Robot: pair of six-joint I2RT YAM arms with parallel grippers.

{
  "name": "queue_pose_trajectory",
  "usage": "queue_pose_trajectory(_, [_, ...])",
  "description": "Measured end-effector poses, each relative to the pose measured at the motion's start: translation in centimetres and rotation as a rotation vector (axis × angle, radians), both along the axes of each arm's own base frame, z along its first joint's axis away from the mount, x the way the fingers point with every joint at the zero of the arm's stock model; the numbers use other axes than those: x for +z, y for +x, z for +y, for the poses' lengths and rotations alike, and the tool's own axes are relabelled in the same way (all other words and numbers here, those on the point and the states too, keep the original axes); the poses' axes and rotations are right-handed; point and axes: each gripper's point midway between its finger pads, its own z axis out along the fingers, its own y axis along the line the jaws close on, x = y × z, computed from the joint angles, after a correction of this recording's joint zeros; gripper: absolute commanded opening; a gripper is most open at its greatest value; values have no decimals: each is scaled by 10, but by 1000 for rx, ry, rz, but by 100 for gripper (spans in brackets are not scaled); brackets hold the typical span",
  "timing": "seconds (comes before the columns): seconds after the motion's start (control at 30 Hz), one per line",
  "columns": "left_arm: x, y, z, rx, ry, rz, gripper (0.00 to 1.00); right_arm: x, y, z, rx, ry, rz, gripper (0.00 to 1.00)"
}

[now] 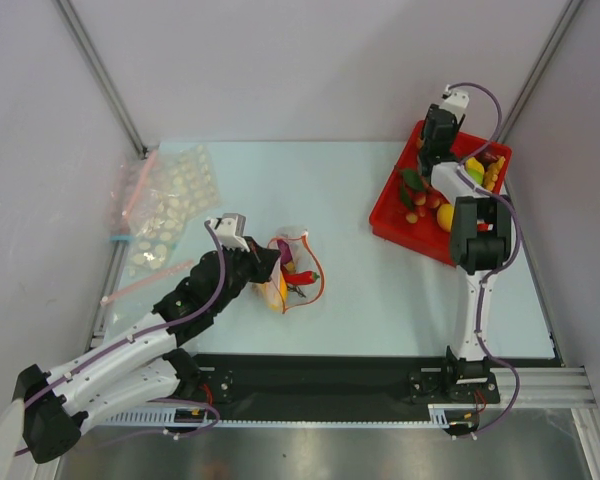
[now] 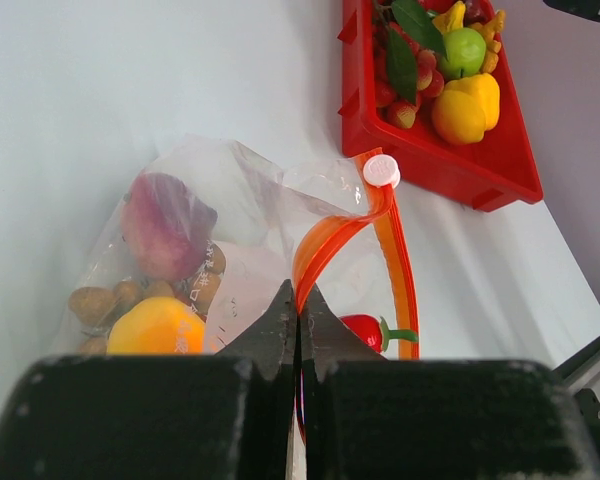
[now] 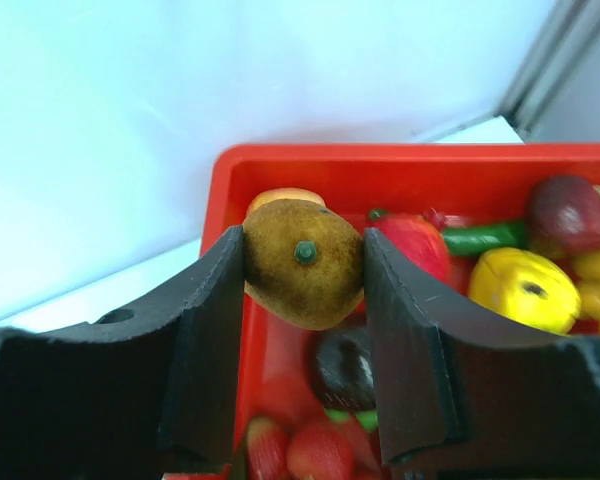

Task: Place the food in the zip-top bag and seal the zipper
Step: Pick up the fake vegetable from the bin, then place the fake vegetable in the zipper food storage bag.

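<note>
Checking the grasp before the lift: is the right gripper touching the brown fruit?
Touching. In the right wrist view, the right gripper has both fingers pressed against the sides of the brown fruit, no gap.

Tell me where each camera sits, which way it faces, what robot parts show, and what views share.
Top external: above, behind the bases, looking down on the table; left arm and right arm show.
Left wrist: low, facing across to the red tray; left gripper pinches the zip-top bag.
Right wrist: at the tray's edge, looking in; right gripper holds a brown fruit.
Shared: all three show the tray; top and left wrist, the bag.
</note>
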Motion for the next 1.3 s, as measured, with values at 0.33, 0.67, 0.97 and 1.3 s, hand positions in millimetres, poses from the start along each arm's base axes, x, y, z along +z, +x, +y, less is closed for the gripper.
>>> queue_pose_trajectory(0.33, [1,1,0,1,7,7,0,31,-85,7,-11,73,9,33])
queue_pose_trajectory(0.67, [0,2,4,26,24,12,0,140,-238,149,301,244,-142,33])
queue_pose_trajectory(0.97, [5,5,8,50,38,5,0,146,-374,264,712,332,-110,29])
queue_pose_trajectory(1.3, [2,6,7,44,57,14,0,54,-467,338,1030,89,-27,31])
